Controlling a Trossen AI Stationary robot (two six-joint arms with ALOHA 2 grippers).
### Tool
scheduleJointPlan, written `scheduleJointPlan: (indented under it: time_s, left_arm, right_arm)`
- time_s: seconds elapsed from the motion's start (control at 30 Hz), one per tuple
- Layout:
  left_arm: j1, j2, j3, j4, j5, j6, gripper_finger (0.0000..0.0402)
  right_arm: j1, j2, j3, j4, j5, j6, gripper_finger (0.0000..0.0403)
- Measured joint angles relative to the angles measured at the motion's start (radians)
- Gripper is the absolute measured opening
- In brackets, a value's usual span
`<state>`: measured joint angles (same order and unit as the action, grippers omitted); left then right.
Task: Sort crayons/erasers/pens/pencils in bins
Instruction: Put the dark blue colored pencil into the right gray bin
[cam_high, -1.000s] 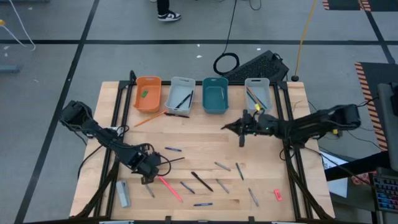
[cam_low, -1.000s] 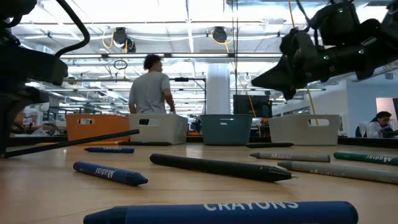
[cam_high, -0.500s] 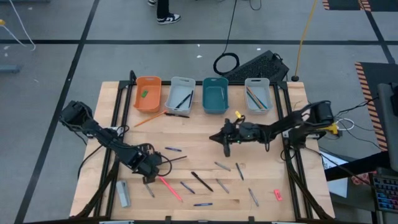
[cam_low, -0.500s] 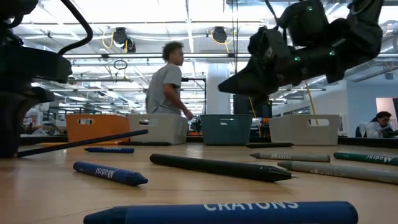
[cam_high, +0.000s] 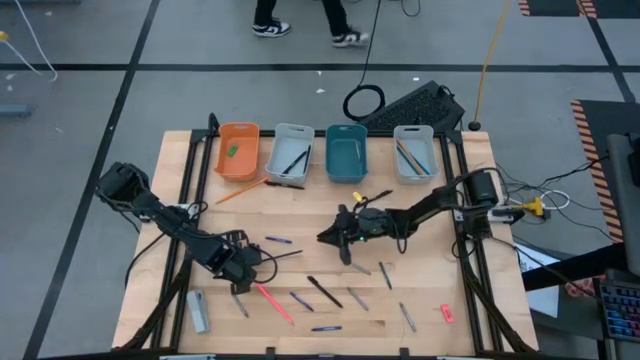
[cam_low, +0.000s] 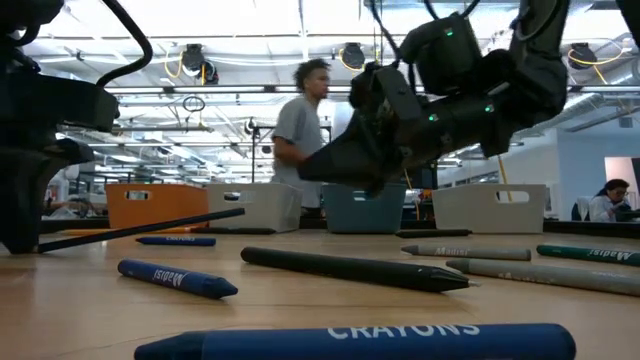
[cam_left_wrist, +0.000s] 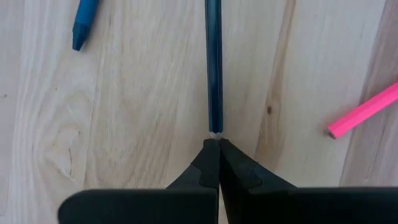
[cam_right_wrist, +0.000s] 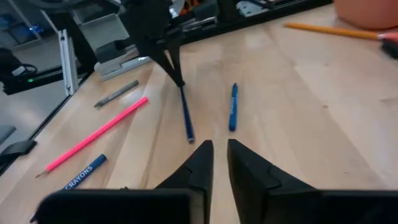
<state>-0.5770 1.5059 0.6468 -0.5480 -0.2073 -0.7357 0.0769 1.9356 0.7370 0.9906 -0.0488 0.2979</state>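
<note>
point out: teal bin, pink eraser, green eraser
teal bin (cam_high: 346, 154): high view, bare floor of the bin, third in the row from the left.
pink eraser (cam_high: 446, 313): high view, middle of the block, near the table's front right.
green eraser (cam_high: 233, 150): high view, middle of the block, inside the orange bin (cam_high: 225, 163).

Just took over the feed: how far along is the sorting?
Done: green eraser in orange bin; sticks in both grey-white bins. In hand: left gripper pinches a dark pencil; right gripper hovers open, empty. Left: pink-red eraser, many loose sticks.
</note>
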Motion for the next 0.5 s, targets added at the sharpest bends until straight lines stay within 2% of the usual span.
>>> scheduleJointPlan:
  time_s: [0.2, 0.5]
  left_arm:
    - [0.000, 0.000, 0.000, 0.003, -0.002, 0.004, 0.0001]
    - [0.000, 0.000, 0.000, 0.003, -0.004, 0.025, 0.0001]
  right_arm:
    - [0.009, 0.057, 0.059, -0.001, -0.035, 0.002, 0.0100]
    - [0.015, 0.060, 0.078, -0.037, -0.032, -0.014, 0.0170]
